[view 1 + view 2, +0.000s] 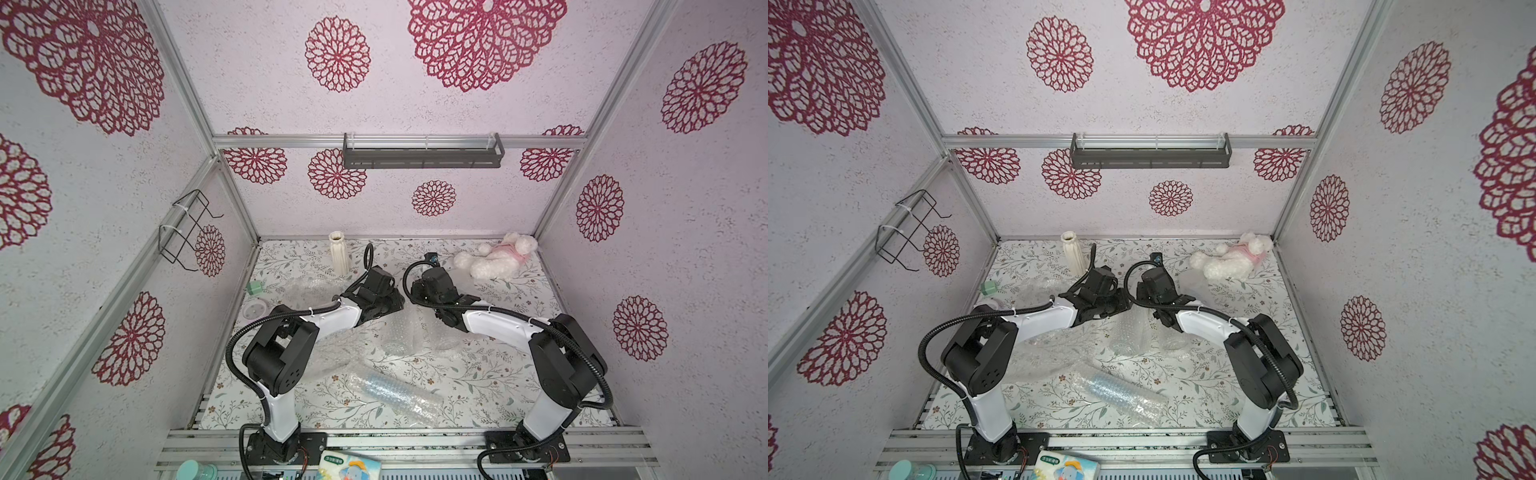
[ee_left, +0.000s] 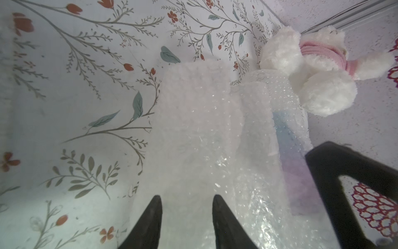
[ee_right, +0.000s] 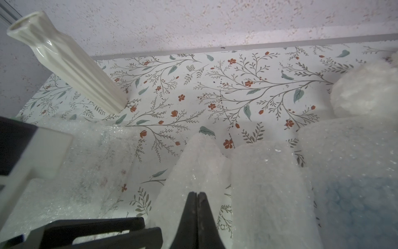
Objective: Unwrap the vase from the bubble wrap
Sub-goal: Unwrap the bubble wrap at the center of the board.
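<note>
In the middle of the table, a bundle of clear bubble wrap (image 1: 409,332) (image 1: 1133,336) hangs between my two wrists. Through it shows the vase (image 2: 287,138), a blurred blue and purple shape, also visible as a pale blue patch under the wrap (image 3: 353,200). My left gripper (image 2: 187,200) has its jaws partly apart, and a thick fold of the bubble wrap (image 2: 193,129) fills the gap. My right gripper (image 3: 197,193) is shut, pinching a thin peak of the bubble wrap (image 3: 200,155). In both top views the wrist housings hide the fingertips.
A white ribbed vase (image 1: 340,253) (image 3: 69,64) stands bare at the back. A white plush toy (image 1: 494,255) (image 2: 318,71) lies at the back right. Another blue item rolled in bubble wrap (image 1: 390,395) lies near the front. Loose wrap (image 1: 311,291) lies at the left by a green block (image 1: 254,286).
</note>
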